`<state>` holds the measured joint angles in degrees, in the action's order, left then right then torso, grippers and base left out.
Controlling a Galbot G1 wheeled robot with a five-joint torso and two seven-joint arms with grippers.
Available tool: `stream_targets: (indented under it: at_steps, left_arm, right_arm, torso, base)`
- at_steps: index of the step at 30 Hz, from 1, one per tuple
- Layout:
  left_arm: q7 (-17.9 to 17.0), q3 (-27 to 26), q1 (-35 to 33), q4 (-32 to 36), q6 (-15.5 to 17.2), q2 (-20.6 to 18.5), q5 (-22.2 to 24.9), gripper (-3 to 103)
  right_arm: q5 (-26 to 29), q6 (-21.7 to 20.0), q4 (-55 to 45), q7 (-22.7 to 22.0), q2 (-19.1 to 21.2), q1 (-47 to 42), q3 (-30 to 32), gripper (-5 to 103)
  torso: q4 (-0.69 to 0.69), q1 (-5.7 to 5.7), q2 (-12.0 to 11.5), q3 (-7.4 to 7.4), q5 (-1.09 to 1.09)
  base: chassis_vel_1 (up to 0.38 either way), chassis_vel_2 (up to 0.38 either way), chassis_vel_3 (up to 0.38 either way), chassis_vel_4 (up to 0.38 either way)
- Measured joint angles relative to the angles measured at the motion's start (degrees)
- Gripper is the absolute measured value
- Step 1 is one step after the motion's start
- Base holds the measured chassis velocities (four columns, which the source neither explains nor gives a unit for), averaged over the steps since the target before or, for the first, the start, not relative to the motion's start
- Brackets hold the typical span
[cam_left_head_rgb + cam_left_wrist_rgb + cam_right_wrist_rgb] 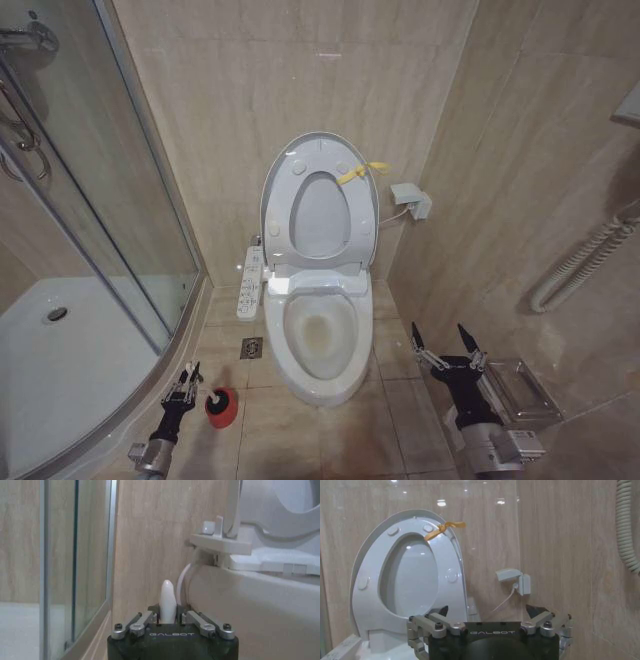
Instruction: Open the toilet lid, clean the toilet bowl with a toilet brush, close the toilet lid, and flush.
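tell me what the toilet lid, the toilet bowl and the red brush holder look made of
Toilet lid: apparently glossy white plastic, thin and moulded, with a sheen.
Toilet bowl: probably glazed ceramic, thick rounded rim, smooth shine.
Red brush holder: likely plastic, uniform bright red with a dull gloss; too small to be sure.

You have one white electronic toilet here, with one toilet lid (278,175) raised against the wall, one ring-shaped seat (318,215) raised with it, and one toilet bowl (320,340) holding water. You can count one yellow strap (360,172) on the lid, one long control panel (250,283) beside the bowl, and one floor drain (251,347). There is one toilet brush (167,600) and one red cup holder (222,407). You have two grippers: the left gripper (185,380) and the right gripper (446,346). One wall socket (412,200) and one shower enclosure (90,230) complete the count
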<state>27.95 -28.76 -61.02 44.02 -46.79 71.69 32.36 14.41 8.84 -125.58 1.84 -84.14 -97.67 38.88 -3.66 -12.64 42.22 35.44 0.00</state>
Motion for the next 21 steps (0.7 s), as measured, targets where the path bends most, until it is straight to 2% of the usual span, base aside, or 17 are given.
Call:
stream_targets:
  at_steps: [10, 18, 19, 20, 21]
  left_arm:
    - [-2.7, 1.6, -1.2, -1.7, -0.4, 1.5, -2.9, 22]
    - [-0.8, 1.3, -3.0, 0.6, 0.4, 1.4, -3.5, 22]
    - [-0.8, 1.4, -3.3, 0.7, 0.5, 1.5, -3.5, 22]
    - [-1.1, 1.4, -3.4, 1.2, 0.5, 1.4, -3.8, 33]
    - [-1.8, 1.3, -3.7, 2.0, 0.5, 1.4, -4.2, 33]
  right_arm:
    - [0.0, 0.0, 0.0, 0.0, 0.0, 0.0, 0.0, 100]
    - [0.0, 0.0, 0.0, 0.0, 0.0, 0.0, 0.0, 100]
    - [0.0, 0.0, 0.0, 0.0, 0.0, 0.0, 0.0, 100]
    - [0.0, 0.0, 0.0, 0.0, 0.0, 0.0, 0.0, 100]
    - [0.0, 0.0, 0.0, 0.0, 0.0, 0.0, 0.0, 100]
  torso:
    - [0.0, 0.01, 0.0, -0.01, 0.03]
    - [0.0, 0.0, 0.0, 0.0, 0.0]
    - [0.07, -0.01, 0.0, 0.03, -0.18]
    - [-0.04, -0.02, 0.0, 0.02, -0.07]
    - [-0.02, -0.01, 0.0, 0.01, 0.0]
  base:
    - [0.0, 0.0, 0.0, 0.0]
    - [0.0, 0.0, 0.0, 0.0]
    - [0.0, 0.0, 0.0, 0.0]
    - [0.0, 0.0, 0.0, 0.0]
    - [0.0, 0.0, 0.0, 0.0]
